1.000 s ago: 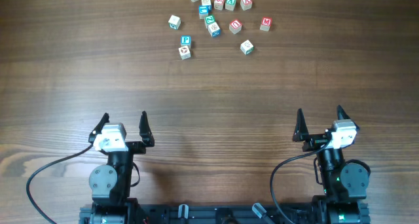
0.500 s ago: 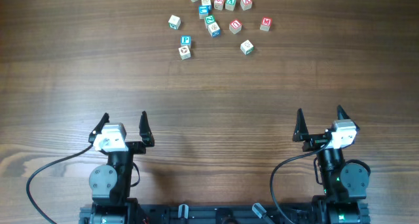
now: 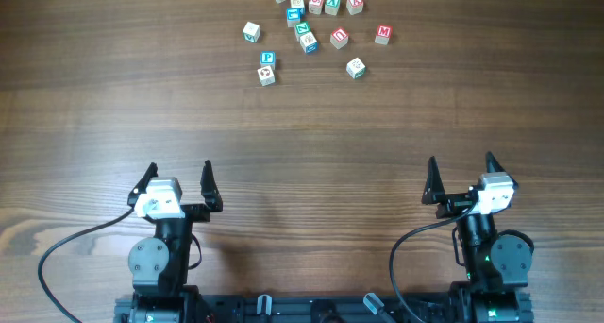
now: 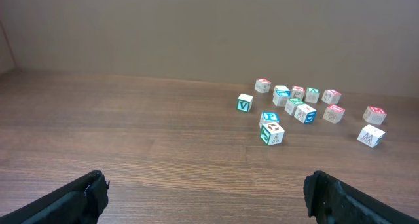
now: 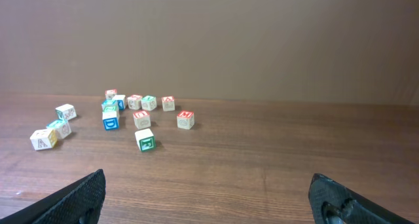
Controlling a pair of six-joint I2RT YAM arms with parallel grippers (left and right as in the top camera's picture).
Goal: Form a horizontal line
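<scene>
The left gripper (image 3: 179, 172) and right gripper (image 3: 461, 167) are wide open. The N block (image 3: 302, 27), M block (image 3: 383, 32) and arch block (image 3: 339, 37) sit far ahead of them. Best to grab one, bumping none.

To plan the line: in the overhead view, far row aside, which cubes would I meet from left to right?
White-faced wooden cube with teal side, blue-faced "P" wooden cube, green-faced "N" wooden cube, red-faced wooden cube with arch-like mark, white-faced wooden cube with green mark, red-faced "M" wooden cube.
</scene>
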